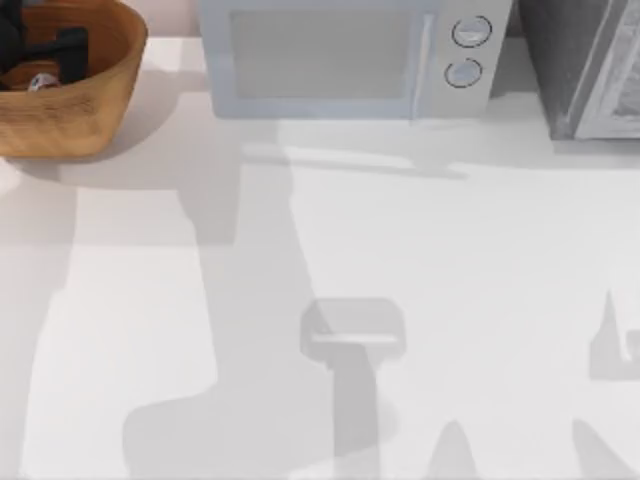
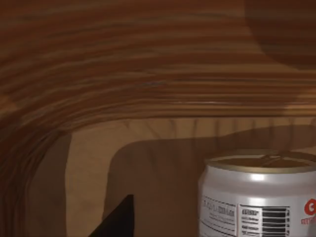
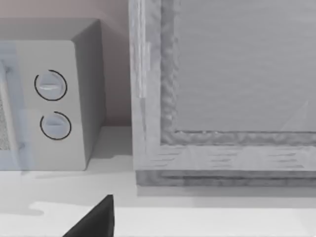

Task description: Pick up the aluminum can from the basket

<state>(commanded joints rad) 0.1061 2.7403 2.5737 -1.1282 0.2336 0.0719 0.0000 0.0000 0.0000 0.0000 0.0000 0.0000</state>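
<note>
Grey microwave (image 1: 350, 55) with two round dials at the table's (image 1: 300, 300) back, grey cabinet (image 1: 590, 65) just right.

A white surface (image 1: 480, 260) filled most of the top view, crossed by soft grey shadows that fell in long bands and blocky shapes toward its near edge. At the far side stood a pale grey microwave (image 1: 345, 55) with a glass door, a vertical handle and two round dials (image 1: 468, 50) stacked at its right; just beside it, at the far right corner, sat a grey framed cabinet (image 1: 590, 70). A pinkish-beige wall (image 3: 116, 69) showed behind both, in the gap between them.
</note>
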